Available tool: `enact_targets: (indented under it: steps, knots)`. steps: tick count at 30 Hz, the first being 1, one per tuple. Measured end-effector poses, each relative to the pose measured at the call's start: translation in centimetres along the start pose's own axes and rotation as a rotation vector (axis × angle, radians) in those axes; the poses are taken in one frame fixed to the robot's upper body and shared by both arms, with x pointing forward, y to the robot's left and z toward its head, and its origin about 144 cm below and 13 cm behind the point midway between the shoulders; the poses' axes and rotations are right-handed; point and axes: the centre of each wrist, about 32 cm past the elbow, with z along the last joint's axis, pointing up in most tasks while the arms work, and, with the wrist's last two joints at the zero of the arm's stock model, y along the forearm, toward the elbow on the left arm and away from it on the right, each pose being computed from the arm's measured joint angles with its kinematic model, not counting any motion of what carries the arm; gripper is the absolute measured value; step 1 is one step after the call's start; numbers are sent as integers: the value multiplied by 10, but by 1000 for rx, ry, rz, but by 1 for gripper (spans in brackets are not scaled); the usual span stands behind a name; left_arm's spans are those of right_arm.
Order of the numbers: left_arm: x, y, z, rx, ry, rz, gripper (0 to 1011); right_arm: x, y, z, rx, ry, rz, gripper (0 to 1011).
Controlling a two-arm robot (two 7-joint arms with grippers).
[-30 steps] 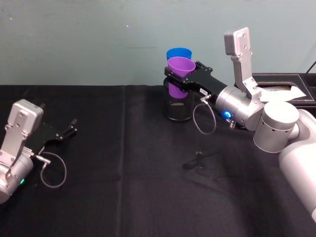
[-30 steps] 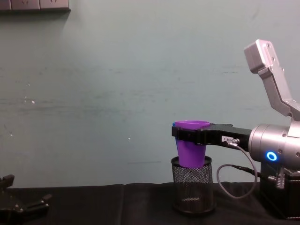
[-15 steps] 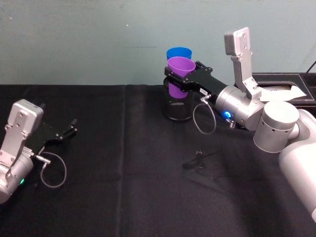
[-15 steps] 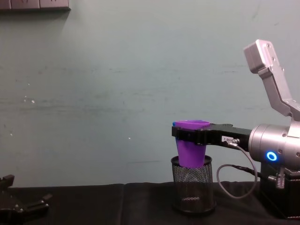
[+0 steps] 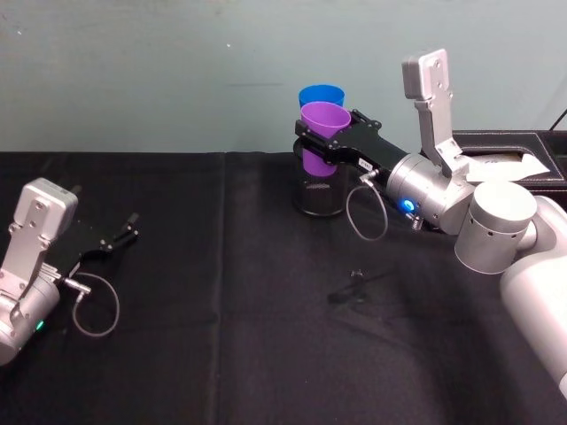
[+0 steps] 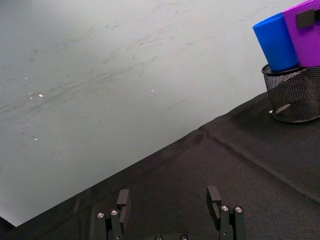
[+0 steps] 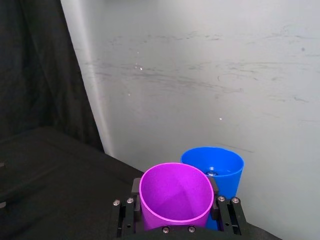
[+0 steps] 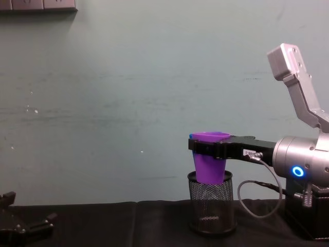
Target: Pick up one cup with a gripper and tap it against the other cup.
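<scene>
**A:** What's the right arm up to?

**B:** It's stretched forward and leftward over the table point(image 5: 221, 336) with the wrist about level. The right gripper point(image 5: 321, 146) is clamped round the purple cup point(image 5: 324, 118) just under the rim, one finger on each side. The cup's upright in the air, base just in front of the mesh holder's rim.

**A:** And the blue cup point(image 5: 321, 94)?

**B:** It's standing in the mesh holder right behind the purple one. From the left wrist view their sides look to be touching.

**A:** Anything change from a second ago?

**B:** Nope, same pose. The left gripper point(image 5: 122, 237) is parked low on the left, fingers spread, holding nothing.
</scene>
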Motion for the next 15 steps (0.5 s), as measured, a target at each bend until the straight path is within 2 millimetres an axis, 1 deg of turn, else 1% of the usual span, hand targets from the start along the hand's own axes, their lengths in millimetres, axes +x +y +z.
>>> enact_targets:
  steps: [15]
  knots:
    - [0,0,0,0,0,0,1000,0,0,0,0,0,0,747]
